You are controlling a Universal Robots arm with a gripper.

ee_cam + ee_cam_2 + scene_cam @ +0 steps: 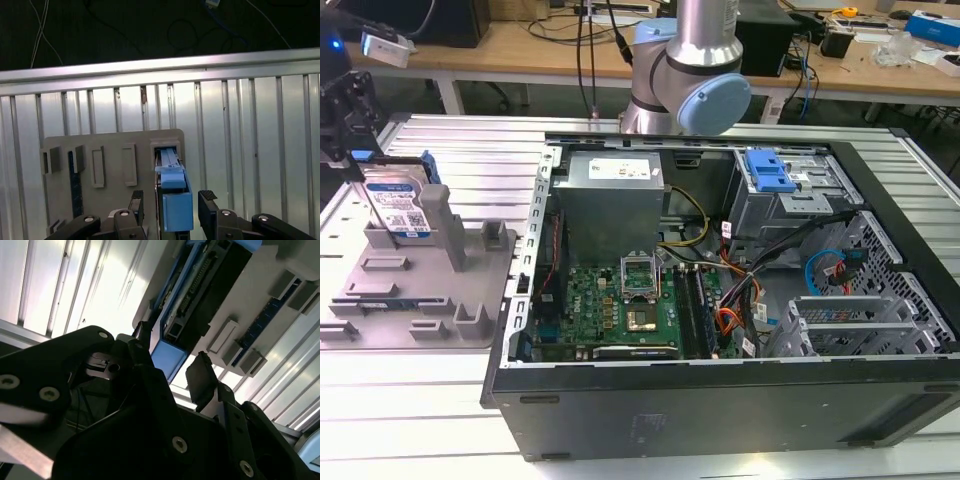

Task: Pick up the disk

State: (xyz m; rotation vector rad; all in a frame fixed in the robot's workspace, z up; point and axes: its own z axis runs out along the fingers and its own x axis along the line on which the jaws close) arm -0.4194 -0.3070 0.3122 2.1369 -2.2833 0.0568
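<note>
- The disk [398, 208] stood on edge in a slot of the grey holder tray [420, 300], at the tray's corner far from the camera and on the exterior view's left. Its labelled face looked out over the rest of the tray.
- A blue bracket [176, 202] ran along the disk's upper edge, which rose clear above the tray's floor.
- A tall grey post [445, 225] of the tray stood just beside the disk, on the side toward the tray's middle.
- The gripper [171, 199] hung over that same corner of the tray, straddling the disk's bracketed edge.
- In the first wrist view its fingers [207, 197] were spread apart, one on each flat side of the disk, with a visible gap on both sides, so neither pad touched it.
- The second wrist view showed the same stance: the bracket's end sat between the two black fingertips [201, 377], and the tray's moulded slots lay beyond.
- The tray lay flat on a ribbed metal table [470, 150].
- An open computer case [720, 420] sat just beside the tray on the exterior view's right, and the arm [695, 60] rose beyond that case, well apart from the tray.
</note>
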